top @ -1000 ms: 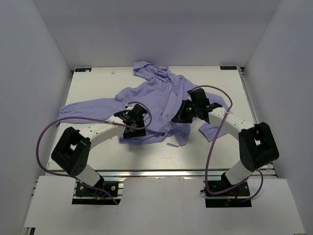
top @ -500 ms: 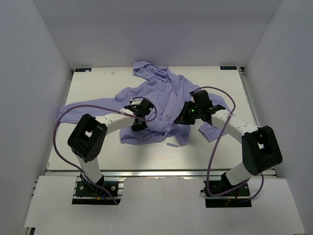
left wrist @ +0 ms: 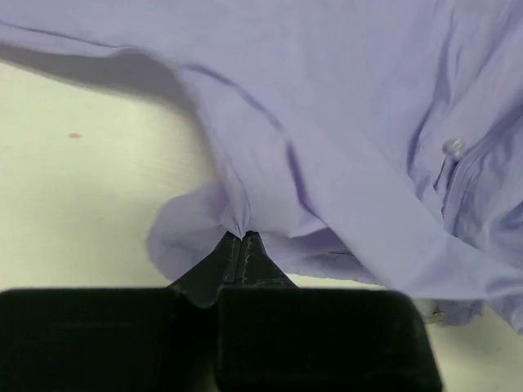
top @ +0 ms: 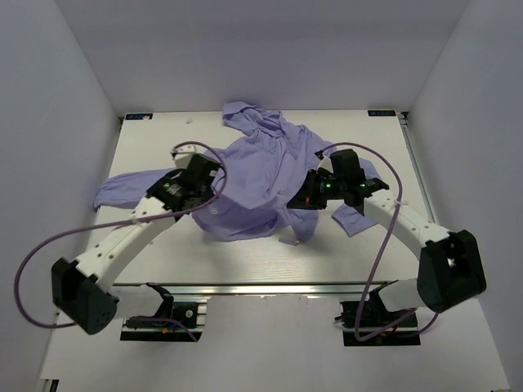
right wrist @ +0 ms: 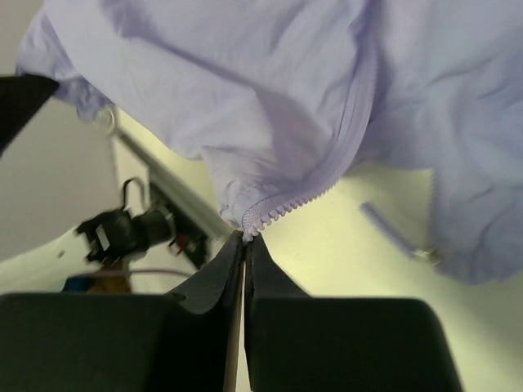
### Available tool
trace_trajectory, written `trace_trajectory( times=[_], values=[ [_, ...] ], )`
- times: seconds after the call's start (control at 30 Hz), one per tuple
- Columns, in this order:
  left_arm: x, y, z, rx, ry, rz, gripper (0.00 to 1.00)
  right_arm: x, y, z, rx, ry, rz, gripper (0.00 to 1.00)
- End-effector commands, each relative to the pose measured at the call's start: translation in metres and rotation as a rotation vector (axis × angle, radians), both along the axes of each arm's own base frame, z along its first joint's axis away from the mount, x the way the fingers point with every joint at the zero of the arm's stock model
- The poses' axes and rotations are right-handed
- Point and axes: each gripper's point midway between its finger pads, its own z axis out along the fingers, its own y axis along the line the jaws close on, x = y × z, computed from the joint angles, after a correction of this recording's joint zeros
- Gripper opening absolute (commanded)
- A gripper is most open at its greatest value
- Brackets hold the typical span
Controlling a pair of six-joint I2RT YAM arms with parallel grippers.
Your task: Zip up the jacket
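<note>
The jacket (top: 263, 175) lies crumpled centrally on the desk (top: 245, 263), front open. The left end effector (left wrist: 243, 238) is clenched on a fold of it, and the right end effector (right wrist: 245, 236) is clenched on the lower end of the zipper (right wrist: 284, 209). The step is probably straightening the front. Next, both zipper halves must meet.

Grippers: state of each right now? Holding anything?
Left gripper: closed, pinching a fold of the jacket.
Right gripper: closed, pinching the jacket at the end of its zipper edge.
</note>
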Motion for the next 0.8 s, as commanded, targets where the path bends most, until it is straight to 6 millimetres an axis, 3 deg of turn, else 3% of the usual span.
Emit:
trace_trajectory(
  times=[0.0, 0.03, 0.17, 0.2, 0.23, 0.27, 0.3, 0.4, 0.47, 0.5, 0.53, 0.57, 0.6, 0.63, 0.77],
  values=[
    [-0.035, 0.050, 0.006, 0.064, 0.056, 0.113, 0.00, -0.027, 0.007, 0.034, 0.138, -0.010, 0.073, 0.00],
    [-0.042, 0.056, 0.007, 0.048, 0.053, 0.141, 0.00, -0.033, 0.007, 0.036, 0.153, 0.000, 0.082, 0.00],
    [-0.081, 0.096, -0.026, 0.120, 0.200, 0.277, 0.00, -0.073, 0.002, 0.018, 0.139, 0.028, 0.130, 0.00],
    [-0.092, 0.110, -0.037, 0.142, 0.247, 0.332, 0.00, -0.086, -0.008, -0.014, 0.039, 0.074, 0.099, 0.00],
    [-0.098, 0.117, -0.044, 0.142, 0.269, 0.374, 0.00, -0.105, -0.007, -0.030, -0.022, 0.071, 0.152, 0.00],
    [-0.105, 0.120, -0.050, 0.136, 0.294, 0.392, 0.00, -0.117, -0.011, -0.046, -0.077, 0.103, 0.160, 0.00],
    [-0.107, 0.120, -0.051, 0.124, 0.306, 0.403, 0.00, -0.132, -0.024, -0.074, -0.164, 0.151, 0.151, 0.00],
    [-0.117, 0.117, -0.048, 0.113, 0.381, 0.421, 0.00, -0.164, -0.031, -0.104, -0.244, 0.217, 0.204, 0.00],
    [-0.123, 0.123, -0.039, 0.137, 0.391, 0.454, 0.00, -0.169, -0.039, -0.107, -0.293, 0.231, 0.210, 0.04],
    [-0.125, 0.124, -0.037, 0.138, 0.394, 0.457, 0.10, -0.164, -0.044, -0.107, -0.336, 0.207, 0.197, 0.37],
    [-0.124, 0.123, -0.032, 0.133, 0.386, 0.442, 0.29, -0.152, -0.040, -0.092, -0.340, 0.147, 0.180, 0.53],
    [-0.125, 0.118, -0.030, 0.109, 0.392, 0.423, 0.94, -0.151, -0.046, -0.088, -0.370, 0.127, 0.177, 0.65],
    [-0.125, 0.116, -0.026, 0.086, 0.380, 0.410, 0.98, -0.140, -0.051, -0.083, -0.405, 0.080, 0.142, 0.81],
    [-0.125, 0.114, -0.023, 0.074, 0.374, 0.396, 0.98, -0.129, -0.047, -0.065, -0.391, 0.015, 0.126, 0.89],
    [-0.118, 0.102, -0.005, -0.009, 0.312, 0.334, 0.98, -0.105, -0.054, -0.040, -0.446, -0.102, 0.074, 0.89]
  ],
)
